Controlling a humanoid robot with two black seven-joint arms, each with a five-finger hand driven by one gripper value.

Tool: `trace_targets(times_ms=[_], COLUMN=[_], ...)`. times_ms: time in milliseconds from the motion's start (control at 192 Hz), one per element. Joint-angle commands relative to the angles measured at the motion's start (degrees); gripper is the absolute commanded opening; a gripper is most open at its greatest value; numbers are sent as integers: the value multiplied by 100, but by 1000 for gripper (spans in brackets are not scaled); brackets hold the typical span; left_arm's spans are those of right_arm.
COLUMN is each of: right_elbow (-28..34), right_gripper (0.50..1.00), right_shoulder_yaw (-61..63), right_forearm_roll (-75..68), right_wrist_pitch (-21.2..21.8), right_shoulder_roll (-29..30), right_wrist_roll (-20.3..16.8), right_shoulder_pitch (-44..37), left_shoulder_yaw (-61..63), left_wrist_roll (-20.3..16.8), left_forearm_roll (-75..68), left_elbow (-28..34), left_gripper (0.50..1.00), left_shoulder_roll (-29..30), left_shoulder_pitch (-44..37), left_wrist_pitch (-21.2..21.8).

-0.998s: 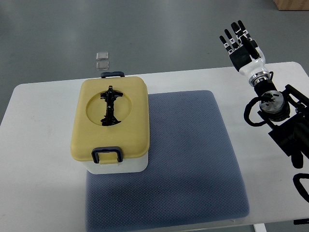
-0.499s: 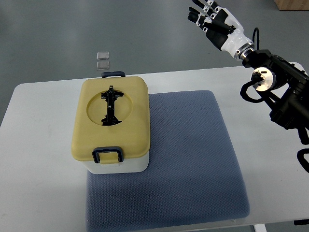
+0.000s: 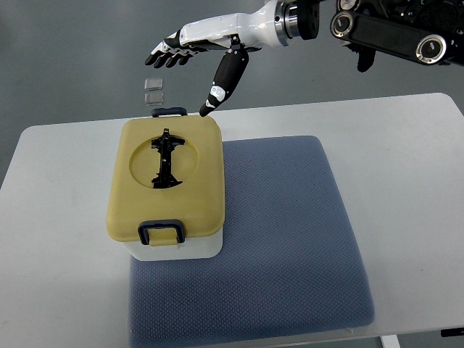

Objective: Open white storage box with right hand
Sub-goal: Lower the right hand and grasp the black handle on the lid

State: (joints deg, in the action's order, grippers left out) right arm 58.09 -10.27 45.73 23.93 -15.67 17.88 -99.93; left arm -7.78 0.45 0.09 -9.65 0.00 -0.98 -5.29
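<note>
The storage box (image 3: 170, 250) has a white body and a closed yellow lid (image 3: 196, 156) with a black folded handle (image 3: 164, 159) in a round recess. It stands on the left part of a blue-grey mat (image 3: 283, 232). Dark blue latches sit at its near edge (image 3: 161, 230) and far edge (image 3: 168, 112). My right hand (image 3: 190, 69) reaches in from the upper right, open, hovering above the box's far edge. Its fingers (image 3: 168, 52) are spread and its thumb (image 3: 225, 81) points down near the lid's far right corner. It holds nothing.
The white table (image 3: 406, 188) carries the mat and box. Two small clear squares (image 3: 153, 90) lie on the grey floor beyond the table's far edge. My right forearm and its black joints (image 3: 384, 29) cross the top right.
My right hand has swung from the far right of the table leftward across the top, and now hovers over the box's far edge. The box has not moved.
</note>
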Motion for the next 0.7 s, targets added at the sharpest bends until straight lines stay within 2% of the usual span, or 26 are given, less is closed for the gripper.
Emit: trace_targets(times_ms=[0,203,302,354,380,697], right_elbow=[132,115,115,106,106,-79], right_gripper=[901,893,883,856,828,809], right_shoulder_yaw=[-257,-265,-292,-301,-301,-388], right_forearm_roll=[727,1456,1474,1491,1535,1869], right_wrist_pitch=[-275,-899,-1013,-1101,-1154,-1532], right_shoulder_roll=[231,547,591,644,670,917], right_wrist_roll=[181,208,208,208,216,278], right_shoulder_pitch=[-229,-167,-97,-9,43,439], left_shoulder_yaw=[-4,-4,-4,-4,-4,-4], left_wrist_roll=[-1,-1,-1,-1,-1,-1], left_forearm_roll=[0,0,0,0,0,0], left_elbow=[7,7,7,7,7,7], left_gripper=[1000,1000,1000,1000,1000,1000], left_shoulder_roll=[0,0,0,0,0,0], left_shoulder_pitch=[1,-7,-7,-7,-16,-34], left_wrist_pitch=[1,1,1,1,1,1])
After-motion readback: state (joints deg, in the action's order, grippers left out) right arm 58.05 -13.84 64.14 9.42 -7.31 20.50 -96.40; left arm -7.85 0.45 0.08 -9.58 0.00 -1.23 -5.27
